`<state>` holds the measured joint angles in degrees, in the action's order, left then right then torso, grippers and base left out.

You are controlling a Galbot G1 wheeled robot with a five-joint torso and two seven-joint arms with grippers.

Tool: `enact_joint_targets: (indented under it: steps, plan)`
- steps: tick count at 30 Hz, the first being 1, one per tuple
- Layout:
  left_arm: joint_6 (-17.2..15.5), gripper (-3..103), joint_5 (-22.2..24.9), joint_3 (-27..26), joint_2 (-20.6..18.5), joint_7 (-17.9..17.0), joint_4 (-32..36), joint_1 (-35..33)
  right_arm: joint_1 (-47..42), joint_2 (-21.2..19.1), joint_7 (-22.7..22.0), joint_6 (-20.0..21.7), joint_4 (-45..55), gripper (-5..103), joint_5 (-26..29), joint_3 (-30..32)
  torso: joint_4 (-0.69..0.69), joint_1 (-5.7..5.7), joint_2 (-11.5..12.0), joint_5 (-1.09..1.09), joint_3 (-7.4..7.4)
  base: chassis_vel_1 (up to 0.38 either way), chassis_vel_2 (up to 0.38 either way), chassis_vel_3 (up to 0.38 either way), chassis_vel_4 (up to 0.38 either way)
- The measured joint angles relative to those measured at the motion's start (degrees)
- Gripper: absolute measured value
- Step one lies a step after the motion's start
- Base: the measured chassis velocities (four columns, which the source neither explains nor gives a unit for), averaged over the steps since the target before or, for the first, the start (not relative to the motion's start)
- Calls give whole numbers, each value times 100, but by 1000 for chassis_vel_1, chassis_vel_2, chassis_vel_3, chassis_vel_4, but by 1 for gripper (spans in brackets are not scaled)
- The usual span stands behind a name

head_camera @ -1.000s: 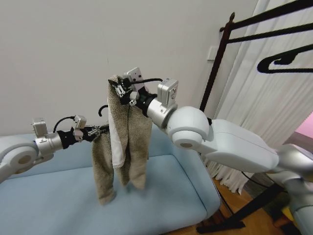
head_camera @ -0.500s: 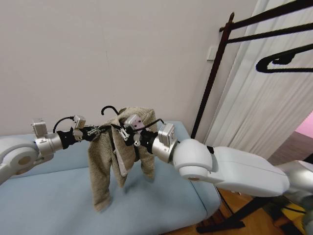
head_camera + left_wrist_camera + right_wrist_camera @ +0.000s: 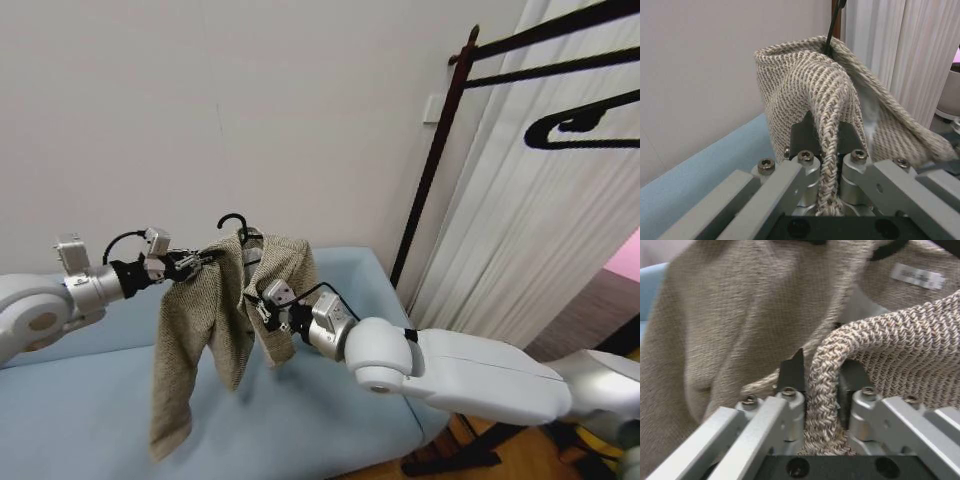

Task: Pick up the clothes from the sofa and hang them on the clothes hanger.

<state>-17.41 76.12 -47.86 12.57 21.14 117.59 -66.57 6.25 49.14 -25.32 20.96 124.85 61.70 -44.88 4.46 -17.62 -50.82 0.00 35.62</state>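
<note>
The blue sofa (image 3: 340, 420) fills the head view from 6 to 8 o'clock, and nothing lies on its seat. The dark clothes rack (image 3: 432, 160) stands at 2 o'clock, beside the sofa's end, and a bare black hanger (image 3: 585, 125) hangs from it up at the 3 o'clock edge. The task's thing, a tan knit sweater (image 3: 215, 320), is up in the air over the sofa, at about 8 o'clock. It is likely held high so it does not drag on the seat. A second hanger's hook (image 3: 233, 222) pokes out at the collar, so the sweater seems to sit on that hanger already. The left end effector (image 3: 203, 261), at 9 o'clock from the collar, is pinching one knit edge. The right end effector (image 3: 258, 300), at 5 o'clock from the collar, is pinching a thick knit edge on the other side. Pulling from both sides probably keeps the sweater spread out over the hanger. A small white tag (image 3: 916, 276) sits inside the neck, but its grey writing is too tiny to read. No brand name can be seen.
</note>
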Motion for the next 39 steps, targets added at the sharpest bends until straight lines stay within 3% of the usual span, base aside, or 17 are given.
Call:
enact_joint_targets:
  steps: [5,10,11,17,21,27,33,38,39]
  plan:
    - [164,3,29,35,140,-33,-20,0,18,-46,-21,-32,-152,32,-47,41,0,0,0,0,0,0,0,0,0]
    - [261,3,79,47,287,-163,-40,43,-10,-116,-28,-42,-108,42,-68,16,1,0,0,0,0,0,0,0,0]
    - [267,3,84,32,354,-175,-58,58,-40,-134,-42,-42,-54,54,-69,-9,1,0,0,0,0,0,0,0,0]
    - [273,3,83,-3,404,-179,-60,74,-41,-114,-79,-42,48,70,-82,-68,0,0,0,0,0,0,0,0,0]
    - [279,3,82,-12,406,-207,-32,113,-11,-231,-121,-40,184,91,-74,-66,0,0,0,0,0,0,0,0,0]
    - [279,3,79,-54,393,-201,-18,99,59,-398,-194,-21,276,100,-27,76,2,0,0,1,0,0,0,0,0]
    - [279,3,78,-70,382,-174,8,84,380,-144,-809,31,-51,100,323,349,-1,0,0,0,0,0,0,0,0]
    - [280,3,74,-78,376,-153,49,65,479,254,-1788,83,-388,102,975,427,0,0,0,-1,0,0,0,0,0]
    - [280,3,74,-78,376,-153,49,65,479,254,-1788,83,-388,102,975,427,0,0,0,-1,0,0,0,0,0]
